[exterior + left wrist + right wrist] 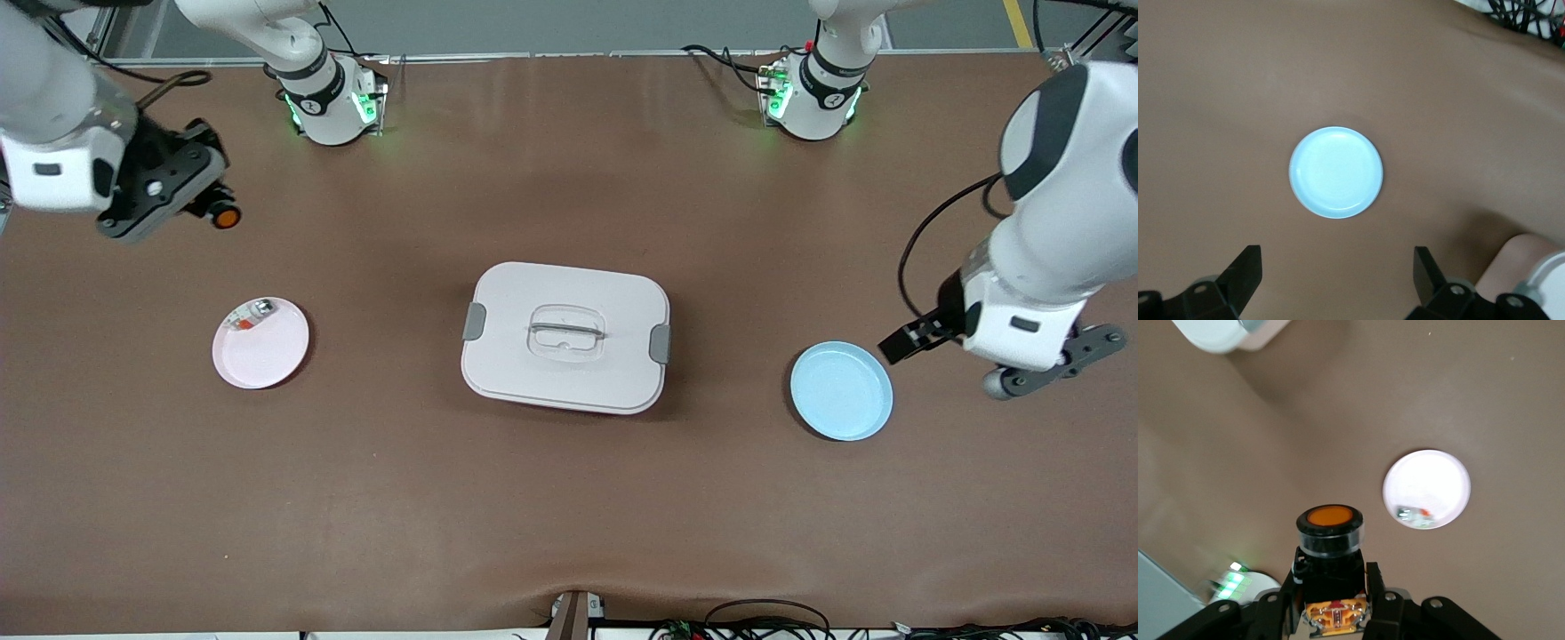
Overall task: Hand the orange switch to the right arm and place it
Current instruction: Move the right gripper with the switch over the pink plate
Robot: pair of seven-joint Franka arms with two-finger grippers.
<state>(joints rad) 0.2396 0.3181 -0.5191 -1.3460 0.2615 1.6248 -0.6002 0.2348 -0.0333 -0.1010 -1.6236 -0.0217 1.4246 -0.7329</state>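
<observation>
Holding the orange switch (223, 215) at the upper left of the front frame, the right gripper (191, 203) hangs above bare counter (569, 498), its fingers (1373, 587) clamped on the black body so the round orange cap pokes out clear of them. In the right wrist view the switch (1329, 550) sits low in the frame between the fingers, cap outward, with the pink plate (1426, 489) at right of centre on the counter below. My guess is the handover is already done and only the placing remains.

That pink plate (260, 342) lies at the lower left of the middle of the front frame, and a small silvery part (252, 314) with a red-orange patch rests on its upper rim. It looks the likely drop spot, so the gripper would need to come over it and lower without knocking that part.

Centre frame sits a closed white box (565, 336) with grey latches. At the right, the left gripper (1045, 366) waits beside the blue plate (841, 390), which looks bare; its fingers (1243, 273) stand apart with nothing between them, well out of the way.
</observation>
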